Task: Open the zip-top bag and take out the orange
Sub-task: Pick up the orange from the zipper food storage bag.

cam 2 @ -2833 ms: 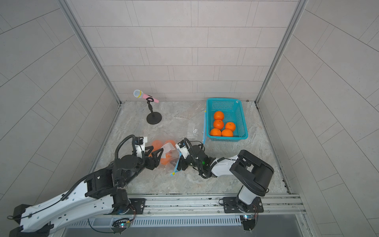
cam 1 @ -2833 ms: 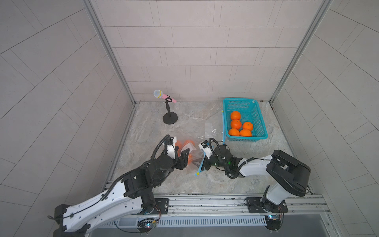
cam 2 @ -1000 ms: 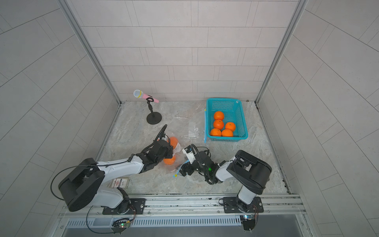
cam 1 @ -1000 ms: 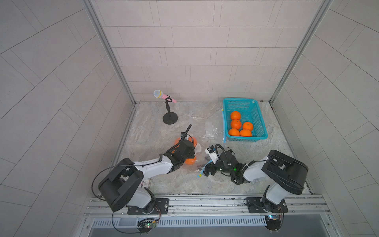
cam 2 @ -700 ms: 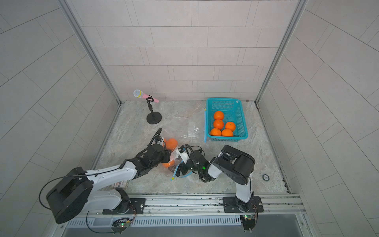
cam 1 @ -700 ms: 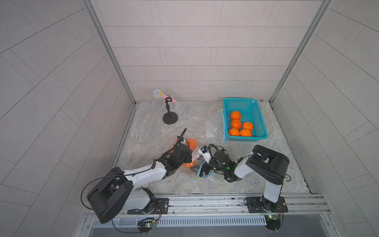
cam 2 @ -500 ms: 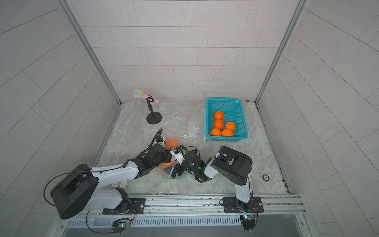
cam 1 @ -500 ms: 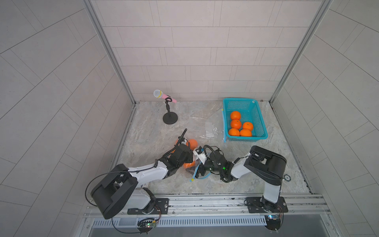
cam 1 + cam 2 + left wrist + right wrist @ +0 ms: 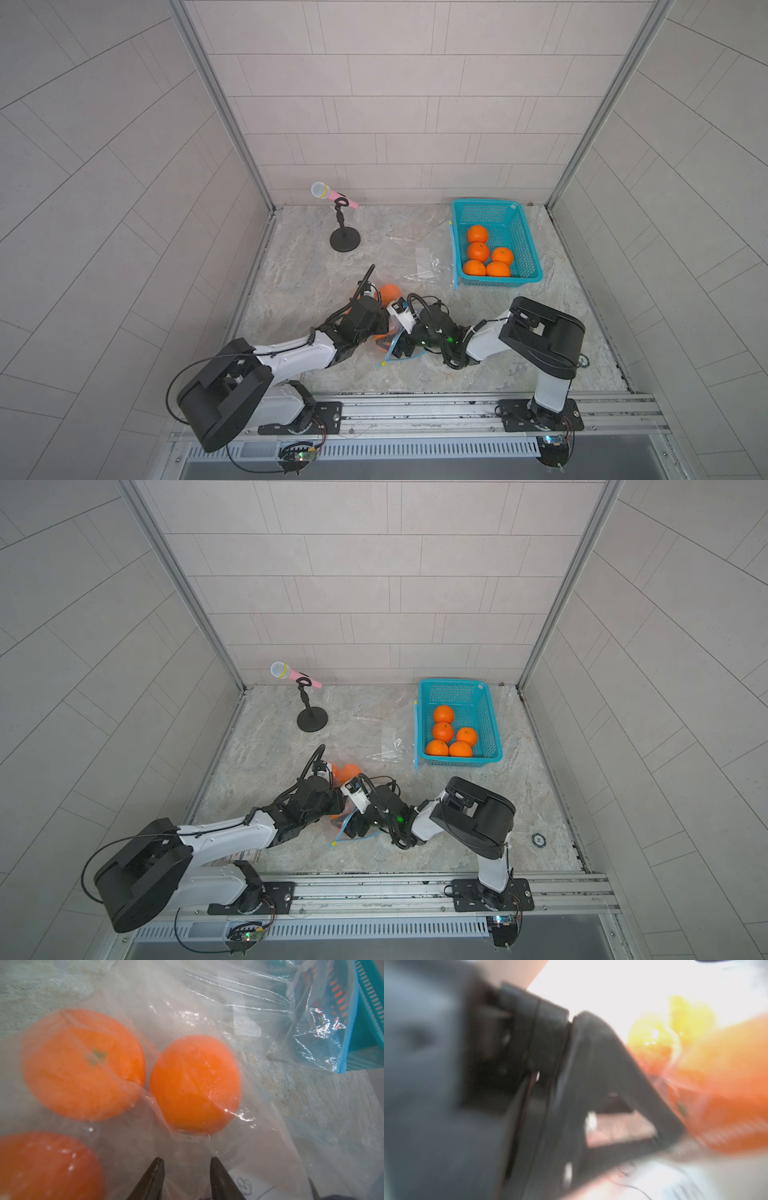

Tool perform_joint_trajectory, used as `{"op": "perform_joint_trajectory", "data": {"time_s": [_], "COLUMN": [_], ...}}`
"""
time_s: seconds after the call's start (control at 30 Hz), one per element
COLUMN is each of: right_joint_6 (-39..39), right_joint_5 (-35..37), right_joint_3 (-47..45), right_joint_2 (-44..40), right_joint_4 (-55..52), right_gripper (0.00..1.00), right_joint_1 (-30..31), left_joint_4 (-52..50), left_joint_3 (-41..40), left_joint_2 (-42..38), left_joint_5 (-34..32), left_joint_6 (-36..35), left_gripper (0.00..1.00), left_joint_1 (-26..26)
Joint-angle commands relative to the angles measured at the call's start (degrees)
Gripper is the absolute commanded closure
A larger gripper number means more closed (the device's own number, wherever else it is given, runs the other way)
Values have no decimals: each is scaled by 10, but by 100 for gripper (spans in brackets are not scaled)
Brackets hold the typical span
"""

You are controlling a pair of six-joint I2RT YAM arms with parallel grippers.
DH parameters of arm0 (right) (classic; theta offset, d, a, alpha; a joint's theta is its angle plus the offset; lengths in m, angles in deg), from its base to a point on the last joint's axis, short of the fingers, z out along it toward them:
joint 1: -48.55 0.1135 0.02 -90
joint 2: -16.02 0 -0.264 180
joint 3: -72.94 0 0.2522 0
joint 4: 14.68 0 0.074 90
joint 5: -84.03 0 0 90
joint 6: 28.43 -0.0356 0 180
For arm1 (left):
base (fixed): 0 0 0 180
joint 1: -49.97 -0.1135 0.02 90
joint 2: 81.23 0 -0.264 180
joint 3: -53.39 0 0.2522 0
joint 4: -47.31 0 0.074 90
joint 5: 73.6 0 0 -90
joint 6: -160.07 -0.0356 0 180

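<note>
Clear plastic is what the left wrist view gets mostly filled with. The zip-top bag (image 9: 133,1142) is laid on the marble table (image 9: 299,266), toward the front, squeezed between the two arms. Three oranges (image 9: 195,1084) are seen through the film, so the fruit is counted as in the bag.

The left gripper (image 9: 185,1160) is held part-way open, with its tips pointed at the nearest orange and a gap kept between them. No fruit is clamped, and whether any film is pinched can't be told.

The right gripper (image 9: 402,345) is pressed in at the bag's blue zip end. Its wrist view is blurred to mush though, so open or closed can't be told, tbh.

A teal basket (image 9: 488,212) with five more oranges is parked well apart at the back right. A flat clear bag (image 9: 432,257) is left just beside it.
</note>
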Motion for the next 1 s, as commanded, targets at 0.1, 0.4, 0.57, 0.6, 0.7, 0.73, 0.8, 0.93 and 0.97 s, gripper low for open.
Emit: {"op": "perform_joint_trajectory", "data": {"time_s": [0.1, 0.4, 0.57, 0.6, 0.7, 0.73, 0.8, 0.93, 0.97], "right_joint_6": [-2, 11, 15, 17, 22, 21, 16, 21, 18], "right_joint_5": [35, 113, 73, 69, 60, 56, 66, 84, 83], "right_joint_3": [-73, -155, -147, -141, -141, -144, -151, -124, -126], "right_joint_2": [-115, -193, -191, -187, -171, -165, -152, -127, -131], "right_joint_4": [-90, -145, -136, -148, -136, -121, -87, -101, -105], "right_gripper": [32, 21, 15, 14, 10, 10, 10, 24, 28], "right_joint_1": [2, 6, 13, 14, 17, 16, 17, 16, 16], "left_joint_4": [-8, 38, 33, 33, 27, 23, 20, 17, 11], "left_joint_3": [-7, 7, 8, 8, 5, 4, 1, -4, -3], "left_joint_2": [53, 111, 93, 89, 75, 70, 60, 44, 44], "left_joint_5": [-11, 40, 48, 51, 51, 49, 51, 53, 49], "left_joint_6": [-4, -11, -12, -12, -15, -14, -14, -12, -13], "left_gripper": [57, 62, 62, 62, 62, 62, 62, 62, 62], "left_joint_1": [1, -1, 0, 0, 1, 0, 1, 1, 1]}}
